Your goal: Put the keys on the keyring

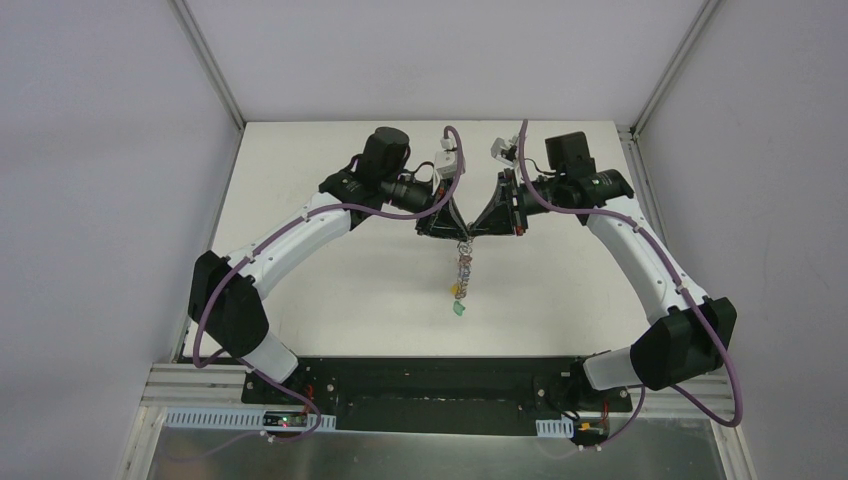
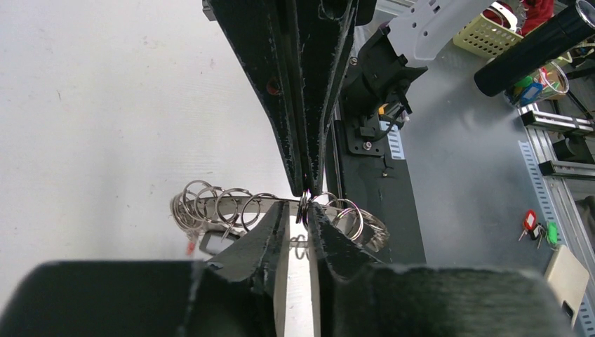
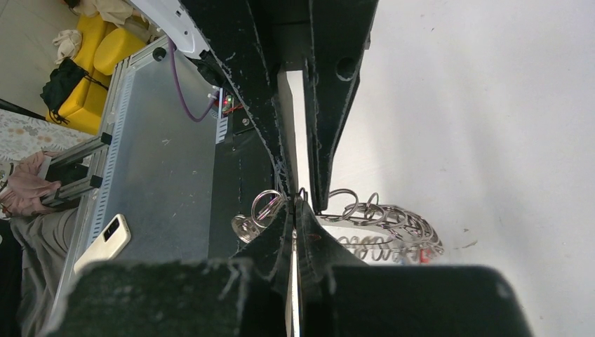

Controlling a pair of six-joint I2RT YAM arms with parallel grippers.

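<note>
Both grippers meet tip to tip above the middle of the white table (image 1: pixel 330 290). The keyring (image 1: pixel 462 262) hangs down from them, with a green-headed key (image 1: pixel 459 310) at its lowest point. In the left wrist view my left gripper (image 2: pixel 303 208) is closing on a small wire loop of the keyring (image 2: pixel 219 202), and my right gripper (image 2: pixel 306 187) comes in from above, shut on the same spot. A red key head (image 2: pixel 190 247) dangles below the ring. In the right wrist view my right gripper (image 3: pixel 295 201) is shut on the keyring (image 3: pixel 396 216).
A black base plate (image 1: pixel 440 380) runs along the near edge between the arm bases. Grey walls and metal frame posts (image 1: pixel 210 60) close in the table on three sides. A grey bench (image 2: pixel 477 175) lies beyond the near edge.
</note>
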